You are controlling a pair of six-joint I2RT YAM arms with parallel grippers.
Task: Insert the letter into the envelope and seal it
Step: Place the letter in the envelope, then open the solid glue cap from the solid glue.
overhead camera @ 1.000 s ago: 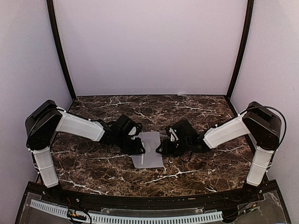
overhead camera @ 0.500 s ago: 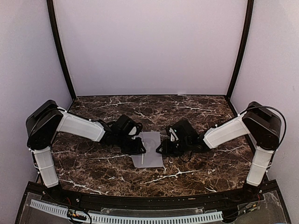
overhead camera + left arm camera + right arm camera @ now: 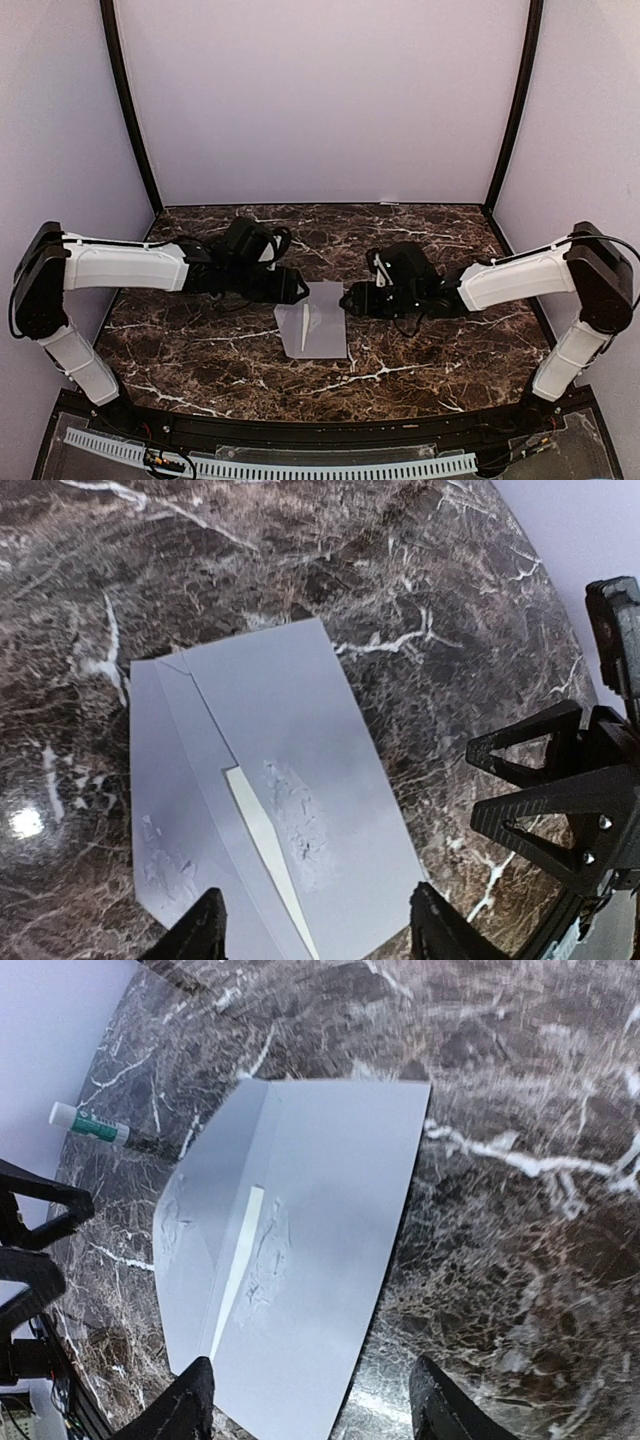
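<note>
The light-grey envelope [image 3: 326, 338] lies flat in the middle of the table, its flap open to the left. A thin cream sliver of the letter [image 3: 304, 327] shows along the flap's edge; the remainder is hidden inside. My left gripper [image 3: 299, 290] hovers at the envelope's far left corner, open and empty. My right gripper [image 3: 346, 300] hovers at its far right corner, also open and empty. In the left wrist view the envelope [image 3: 300, 760] and letter sliver [image 3: 262, 845] lie beyond the open gripper [image 3: 322, 932]. The right wrist view shows the envelope [image 3: 330, 1220] and sliver [image 3: 238, 1260] past the gripper [image 3: 315, 1407].
A white glue stick with a green label [image 3: 88, 1123] lies on the marble by the left wall, beyond the envelope in the right wrist view. Pale walls with black corner posts [image 3: 128, 110] close in the table on three sides.
Both grippers have opened and drawn back from the envelope toward the far side. The left arm has stretched out. The envelope stays flat on the table.
</note>
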